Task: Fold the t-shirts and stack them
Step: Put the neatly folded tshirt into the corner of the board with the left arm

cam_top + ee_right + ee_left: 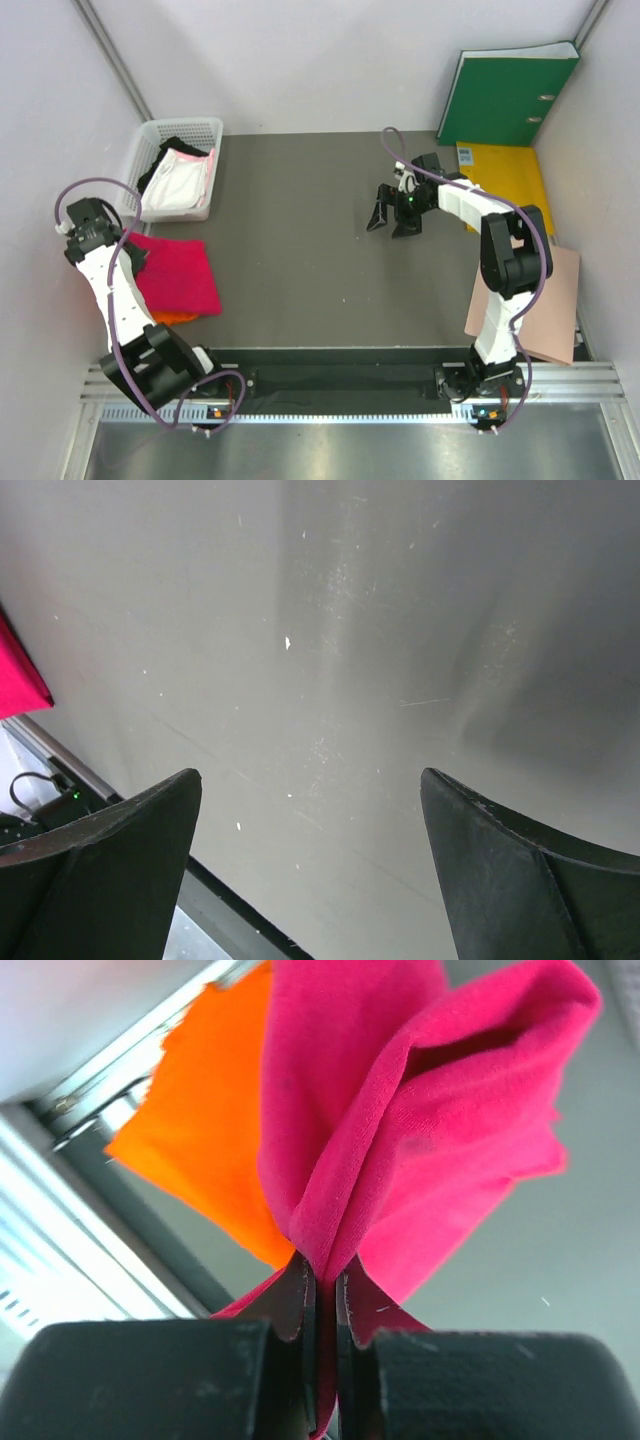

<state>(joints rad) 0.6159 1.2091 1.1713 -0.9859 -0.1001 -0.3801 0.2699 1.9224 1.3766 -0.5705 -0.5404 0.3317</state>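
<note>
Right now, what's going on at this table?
The left gripper is shut on a fold of the magenta t-shirt at the left side of the table. The orange t-shirt peeks out from under its near edge. The right gripper hangs open over bare table, holding nothing. A whitish-pink garment and a black garment sit in the white basket at the back left.

Left claw (pixel 322 1268) clamped; right claw (pixel 310 776) spread wide.

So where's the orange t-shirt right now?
Top view, left side: the orange t-shirt peeks out under the near edge of the magenta t-shirt, beside the left arm.
</note>
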